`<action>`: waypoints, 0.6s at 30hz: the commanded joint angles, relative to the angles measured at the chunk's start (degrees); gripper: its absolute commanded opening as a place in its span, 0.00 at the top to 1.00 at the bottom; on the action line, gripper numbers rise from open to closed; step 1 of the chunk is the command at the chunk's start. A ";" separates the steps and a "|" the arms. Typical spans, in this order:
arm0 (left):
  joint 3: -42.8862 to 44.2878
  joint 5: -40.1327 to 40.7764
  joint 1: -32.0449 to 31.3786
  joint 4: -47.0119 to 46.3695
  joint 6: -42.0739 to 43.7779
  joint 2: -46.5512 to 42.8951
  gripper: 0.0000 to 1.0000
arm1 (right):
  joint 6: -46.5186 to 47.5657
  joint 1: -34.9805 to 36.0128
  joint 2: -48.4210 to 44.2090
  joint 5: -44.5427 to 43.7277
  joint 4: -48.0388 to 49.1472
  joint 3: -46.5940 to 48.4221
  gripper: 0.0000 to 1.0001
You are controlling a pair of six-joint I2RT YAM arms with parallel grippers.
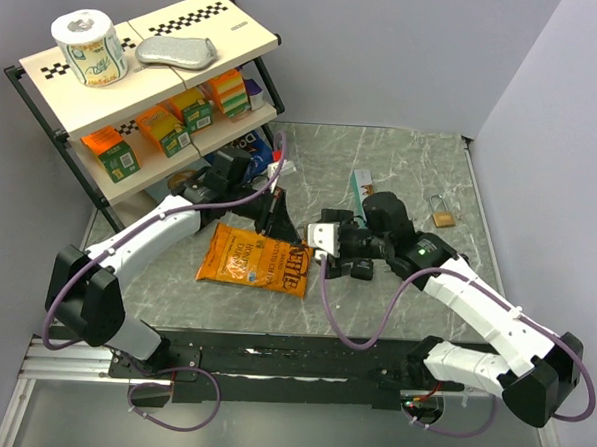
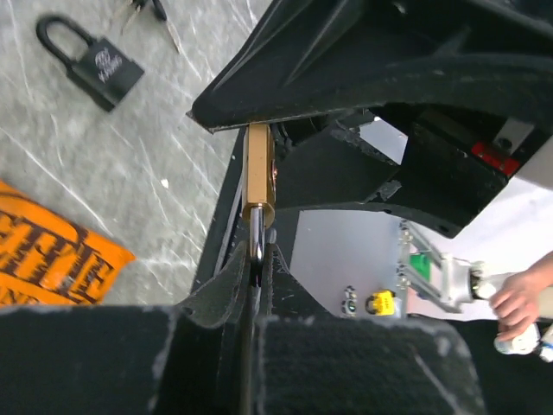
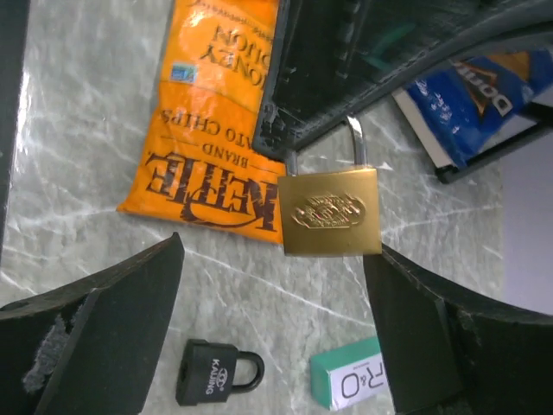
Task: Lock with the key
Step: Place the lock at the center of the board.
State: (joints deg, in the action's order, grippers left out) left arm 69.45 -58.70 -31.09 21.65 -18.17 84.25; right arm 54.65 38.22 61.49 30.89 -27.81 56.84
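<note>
ok so the desk (image 1: 402, 159) is a grey-green marble-look top, closed in by plain pale lilac walls at the back and on the right, with a black-framed shelf (image 1: 239, 25) standing in the far left corner. On top of the shelf there's a toilet roll (image 1: 87, 47) and a silver pouch (image 1: 175, 50), and the lower boards carry orange boxes (image 1: 163, 126). The brass lock (image 3: 329, 212) is up off the desk: the left fingers (image 2: 216, 294) are pinched shut on its shackle, so the body sticks out sideways over the middle of the desk, just past the edge of the chips (image 3: 220, 121). The right fingers (image 3: 112, 320) are spread wide, one on each side of that lock, not touching it and holding nothing. A black lock (image 3: 216, 373) lies flat on the marble below, near a green and white box (image 3: 350, 380). In the left wrist view, what look like keys (image 2: 151, 10) lie just beyond the black lock, though they're cut off by the frame so I can't say much about them. A blue snack bag (image 3: 479, 86) sits by the shelf foot. A second brass lock (image 1: 440, 213) with a long shackle lies on its own toward the far right of the desk, well apart from both arms. Past the desk edge the left wrist view also catches someone's hand (image 2: 518, 298) out in the room
</note>
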 commanded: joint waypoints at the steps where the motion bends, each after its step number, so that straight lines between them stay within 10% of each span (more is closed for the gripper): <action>1: -1.51 -2.30 0.07 -2.84 -4.41 -1.89 0.99 | 5.55 4.58 0.12 -4.61 7.58 -0.85 0.14; 18: -2.22 -0.28 -0.02 -2.31 -3.62 -2.16 0.99 | 5.46 6.25 2.23 -6.64 6.02 2.39 0.19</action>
State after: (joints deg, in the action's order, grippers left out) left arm 67.02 -58.57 -30.83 21.71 -20.75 83.44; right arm 59.51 44.01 63.29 22.52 -22.35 56.10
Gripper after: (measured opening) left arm 0.037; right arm 0.849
